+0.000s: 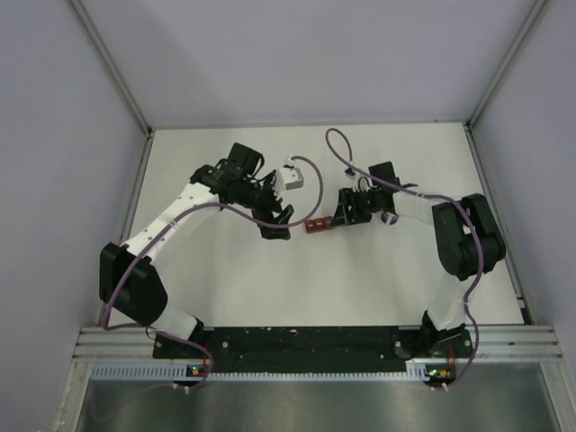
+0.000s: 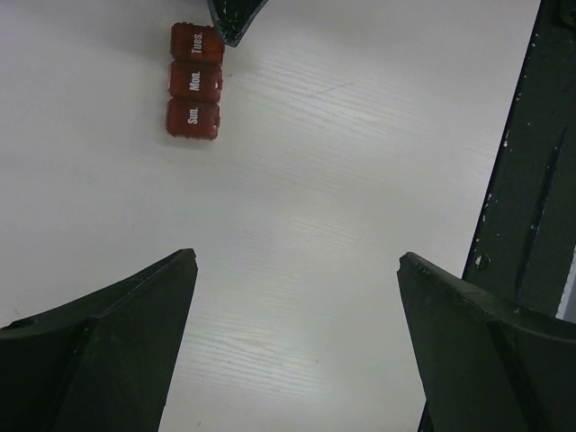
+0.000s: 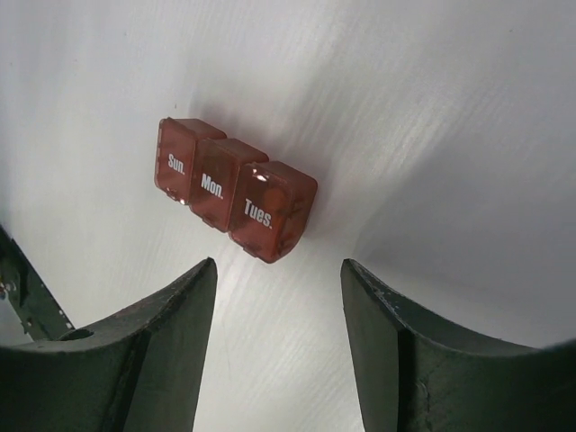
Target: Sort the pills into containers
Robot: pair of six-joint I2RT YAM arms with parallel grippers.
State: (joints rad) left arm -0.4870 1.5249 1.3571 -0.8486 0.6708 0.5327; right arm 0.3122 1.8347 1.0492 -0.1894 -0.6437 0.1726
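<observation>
Pill organizer strip (image 1: 319, 225) lay flat on the white table (image 1: 378, 288), roughly mid-table, between the two grippers. It had three joined red-brown compartments, labelled Sun., Mon., Tues. in both wrist views. All three lids looked shut. Contents could not be made out through the tinted plastic.

Left gripper (image 1: 275, 221) sat at about 9 o'clock of the strip, near but apart, with its jaws spread fully and nothing between them. In the left wrist view the strip (image 2: 193, 81) showed at 11 o'clock, well ahead of the fingers.

Right gripper (image 1: 342, 212) sat at 3 o'clock of the strip, just beside the Tues. end. Its jaws were parted and released, gripping nothing. In the right wrist view the strip (image 3: 236, 187) lay just past the fingertips at 12 o'clock, outside the gap. A dark fingertip (image 2: 236, 16) showed right at the Tues. compartment; contact could not be told.

No loose pills were seen on the table in any view.

Judgement: sorting was likely finished or close to it, lids down. What was left looked like backing the arms off. Pills inside could not be confirmed.
</observation>
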